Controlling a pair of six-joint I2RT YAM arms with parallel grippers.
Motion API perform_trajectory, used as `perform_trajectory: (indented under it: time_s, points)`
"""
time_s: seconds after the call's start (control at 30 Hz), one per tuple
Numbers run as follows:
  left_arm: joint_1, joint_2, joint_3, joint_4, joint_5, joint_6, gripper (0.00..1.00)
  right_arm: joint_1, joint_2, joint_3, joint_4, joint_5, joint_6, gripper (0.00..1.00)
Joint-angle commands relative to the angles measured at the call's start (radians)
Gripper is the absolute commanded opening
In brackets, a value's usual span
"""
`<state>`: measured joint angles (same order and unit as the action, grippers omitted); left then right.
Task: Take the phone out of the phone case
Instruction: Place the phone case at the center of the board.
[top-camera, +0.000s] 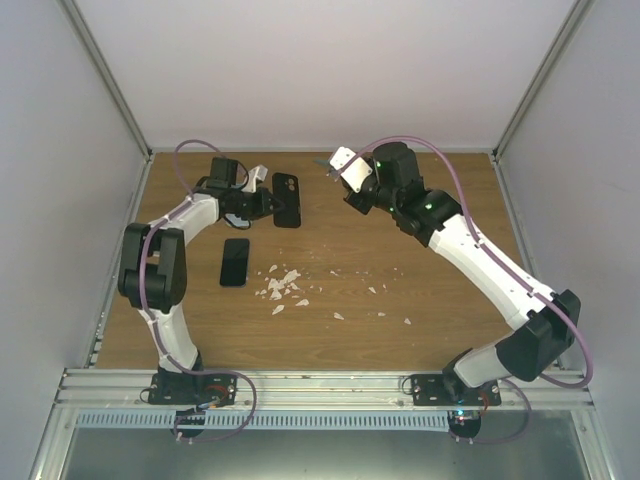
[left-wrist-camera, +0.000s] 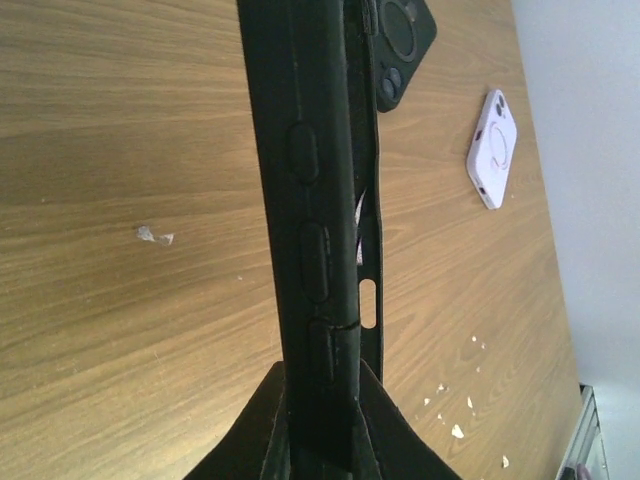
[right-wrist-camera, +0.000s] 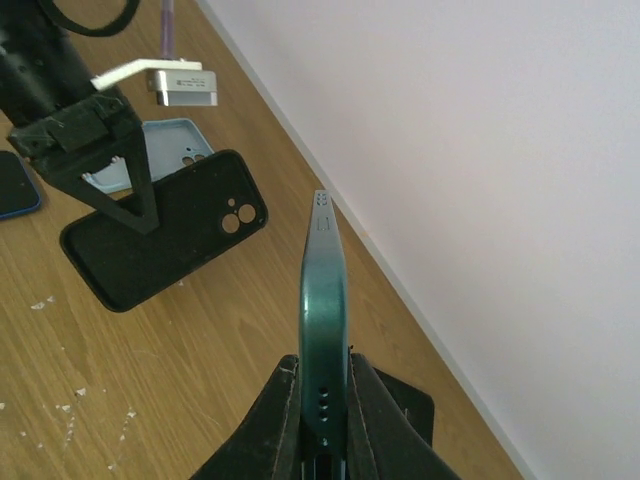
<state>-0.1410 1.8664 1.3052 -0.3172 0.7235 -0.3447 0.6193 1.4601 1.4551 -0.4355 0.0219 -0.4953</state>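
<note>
My left gripper (left-wrist-camera: 320, 378) is shut on the middle of one long side of the black phone case (left-wrist-camera: 310, 200), seen edge-on in the left wrist view. From above, the case (top-camera: 287, 200) sticks out to the right of that gripper (top-camera: 262, 206) at the back left of the table. The right wrist view shows the case's back (right-wrist-camera: 160, 245) with its camera holes. My right gripper (right-wrist-camera: 325, 372) is shut on a dark green phone (right-wrist-camera: 325, 290), held edge-on. The phone is outside the case and to its right, with a gap between them. From above, the right gripper (top-camera: 338, 172) hovers near the back wall.
A black phone (top-camera: 234, 262) lies flat in front of the left gripper. White crumbs (top-camera: 283, 285) are scattered mid-table. A light blue case (right-wrist-camera: 175, 140) lies under the left gripper. A white case (left-wrist-camera: 493, 148) lies near the right wall. Walls close three sides.
</note>
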Motion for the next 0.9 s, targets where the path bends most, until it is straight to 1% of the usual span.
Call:
perform_trajectory:
  time_s: [0.0, 0.1, 0.3, 0.47, 0.73, 0.87]
  points:
    - [-0.012, 0.052, 0.068, -0.008, -0.046, 0.023, 0.00, -0.012, -0.031, 0.014, 0.044, -0.042, 0.028, 0.01]
    - [-0.012, 0.098, 0.098, -0.026, -0.078, 0.021, 0.00, -0.012, -0.026, 0.010, 0.043, -0.046, 0.030, 0.00]
    - [-0.012, 0.192, 0.179, -0.044, -0.090, 0.008, 0.00, -0.012, -0.010, 0.016, 0.039, -0.050, 0.031, 0.01]
    - [-0.012, 0.261, 0.211, -0.058, -0.116, 0.005, 0.00, -0.012, 0.004, 0.018, 0.034, -0.052, 0.031, 0.01]
    - [-0.012, 0.339, 0.285, -0.130, -0.318, 0.023, 0.00, -0.011, 0.021, 0.022, 0.031, -0.064, 0.039, 0.00]
    - [-0.012, 0.356, 0.293, -0.144, -0.368, 0.029, 0.00, -0.011, 0.028, 0.022, 0.030, -0.065, 0.039, 0.00]
